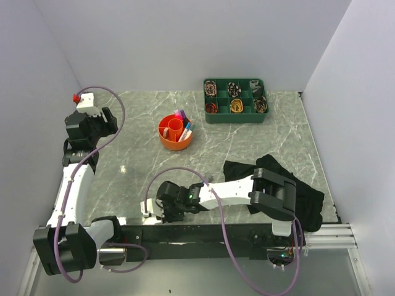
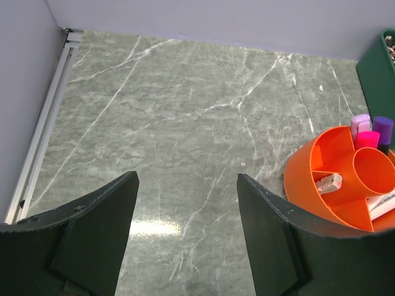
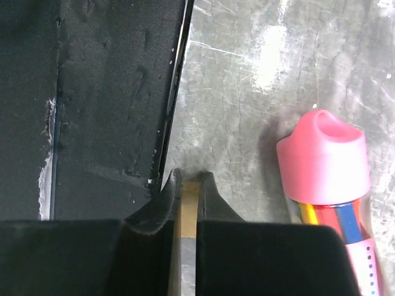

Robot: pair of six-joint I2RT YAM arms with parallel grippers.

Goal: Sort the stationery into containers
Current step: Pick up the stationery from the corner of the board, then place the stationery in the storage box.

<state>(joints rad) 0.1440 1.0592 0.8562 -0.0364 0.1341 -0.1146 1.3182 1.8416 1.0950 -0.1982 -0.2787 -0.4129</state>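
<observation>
The round orange organiser (image 1: 175, 132) stands mid-table and holds pink and purple markers (image 1: 180, 115) and blue-capped pens. In the left wrist view the organiser (image 2: 308, 176) also holds a beige eraser (image 2: 327, 182) and a white pen (image 2: 382, 200). My left gripper (image 1: 94, 126) is open and empty above bare marble to the organiser's left (image 2: 185, 179). My right gripper (image 1: 155, 209) is low at the table's near edge, shut on a small beige eraser (image 3: 189, 200). A pink tube-like case (image 3: 327, 166) with coloured pens inside lies just right of it.
A green tray of ribbon rolls (image 1: 234, 100) stands at the back right. A black cloth (image 1: 302, 191) lies under the right arm's elbow. The black strip of the near table edge (image 3: 105, 105) is just left of the right fingers.
</observation>
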